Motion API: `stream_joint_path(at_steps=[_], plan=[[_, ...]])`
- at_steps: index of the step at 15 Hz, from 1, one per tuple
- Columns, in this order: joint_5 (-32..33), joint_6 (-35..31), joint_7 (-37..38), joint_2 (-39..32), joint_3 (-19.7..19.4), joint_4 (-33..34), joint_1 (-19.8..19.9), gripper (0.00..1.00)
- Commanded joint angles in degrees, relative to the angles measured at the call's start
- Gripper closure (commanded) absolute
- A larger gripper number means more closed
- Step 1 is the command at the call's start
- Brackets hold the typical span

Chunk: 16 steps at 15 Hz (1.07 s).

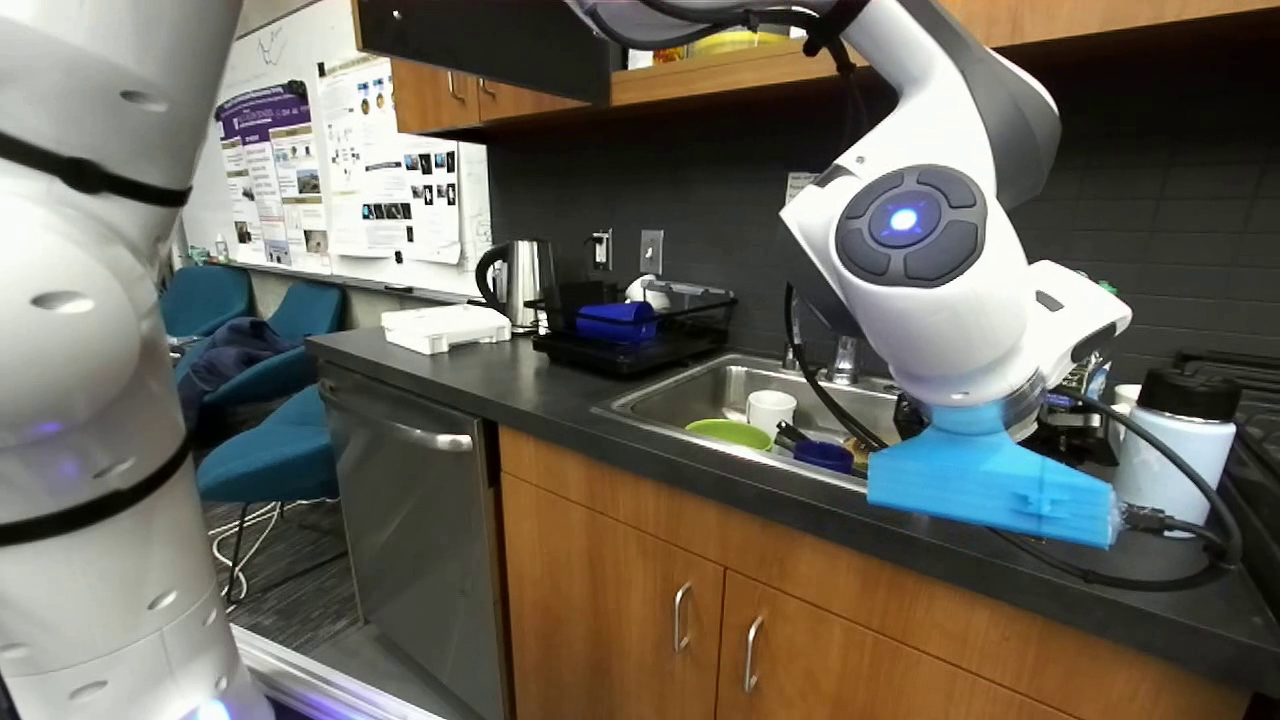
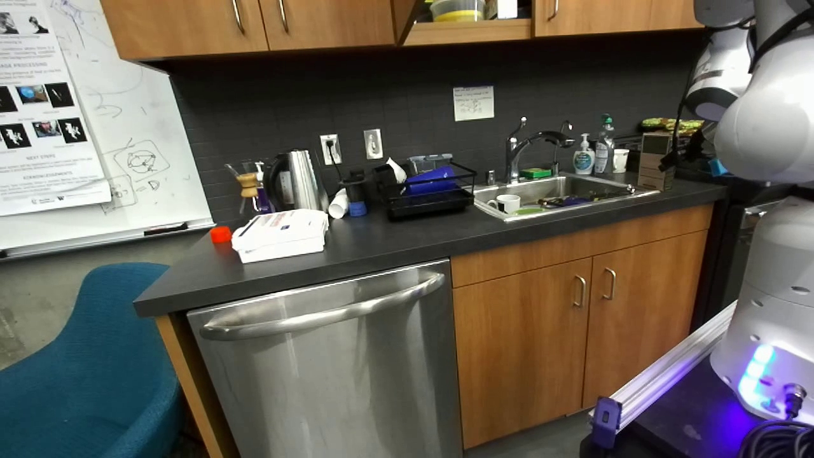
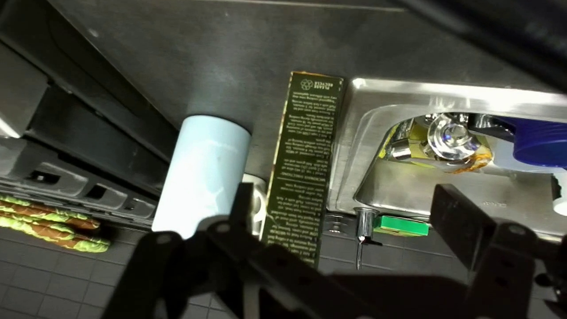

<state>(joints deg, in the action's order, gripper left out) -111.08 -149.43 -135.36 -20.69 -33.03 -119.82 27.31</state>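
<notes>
In an exterior view: pale-blue, black-lidded cylindrical bottle stands on the dark counter, near the arm's bright-blue wrist cover.

In an exterior view: tall brown cardboard box upright at the end of the steel sink.

Wrist view: black gripper, jaws spread wide. Box's narrow dark-green side, dense pale print inverted, shows in the gap; contact cannot be told.
</notes>
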Motion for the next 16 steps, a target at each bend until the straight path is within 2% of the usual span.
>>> stream_joint_path(at_steps=[1,9,16], plan=[[0.54,0.33,0.87,-3.92,0.30,3.58,0.59,0.00],[-0.63,-0.07,0.58,-7.26,0.67,6.69,0.58,0.00],[-1.69,1.14,4.93,-6.57,0.90,7.75,1.23,0.00]])
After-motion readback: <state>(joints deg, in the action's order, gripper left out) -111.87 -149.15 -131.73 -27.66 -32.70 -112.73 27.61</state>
